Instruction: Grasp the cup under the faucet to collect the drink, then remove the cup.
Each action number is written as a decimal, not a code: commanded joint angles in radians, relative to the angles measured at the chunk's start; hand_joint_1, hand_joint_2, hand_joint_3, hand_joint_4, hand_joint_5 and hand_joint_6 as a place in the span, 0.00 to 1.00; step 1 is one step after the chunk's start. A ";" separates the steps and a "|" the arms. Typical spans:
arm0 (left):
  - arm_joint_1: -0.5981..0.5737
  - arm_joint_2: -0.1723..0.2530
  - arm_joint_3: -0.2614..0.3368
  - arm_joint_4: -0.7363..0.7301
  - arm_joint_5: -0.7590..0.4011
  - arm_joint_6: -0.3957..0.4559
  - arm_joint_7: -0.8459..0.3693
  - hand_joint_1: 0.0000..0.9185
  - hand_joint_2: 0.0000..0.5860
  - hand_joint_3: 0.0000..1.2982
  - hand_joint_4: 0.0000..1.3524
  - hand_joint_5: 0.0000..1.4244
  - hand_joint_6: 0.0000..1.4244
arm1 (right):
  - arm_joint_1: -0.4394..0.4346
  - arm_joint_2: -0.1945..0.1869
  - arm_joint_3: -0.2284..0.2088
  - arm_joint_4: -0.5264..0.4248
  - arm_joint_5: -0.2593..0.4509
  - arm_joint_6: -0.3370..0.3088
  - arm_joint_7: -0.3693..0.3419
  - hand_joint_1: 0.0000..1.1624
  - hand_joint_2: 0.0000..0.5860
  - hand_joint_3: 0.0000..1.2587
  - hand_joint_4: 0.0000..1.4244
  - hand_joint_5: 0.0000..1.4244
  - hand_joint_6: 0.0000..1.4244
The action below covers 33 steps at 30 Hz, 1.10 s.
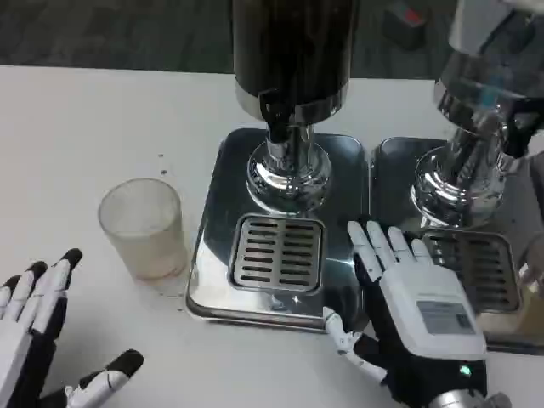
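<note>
A frosted clear plastic cup (144,228) stands upright on the white table, left of the steel drip tray (219,212) and not under the faucet. The dark drink dispenser (291,47) rises above the tray with its black faucet (274,115) over the slotted grate (279,253). My left hand (38,340) is at the lower left with fingers spread, empty, a short way below and left of the cup. My right hand (412,319) hovers above the table at the tray's right edge, fingers stretched out, holding nothing.
A second dispenser (484,102) on its own steel tray (395,161) stands to the right, with another grate (480,268) beside my right hand. Small dark droplets dot the table (85,127) near the cup. Bare white tabletop spreads to the left.
</note>
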 commanded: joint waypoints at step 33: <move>-0.380 -0.025 0.016 0.373 -0.265 -0.134 -0.113 0.00 0.11 0.00 0.00 0.00 0.00 | 0.034 0.035 -0.014 -0.034 -0.014 0.053 0.016 0.23 0.90 0.00 0.00 0.00 0.00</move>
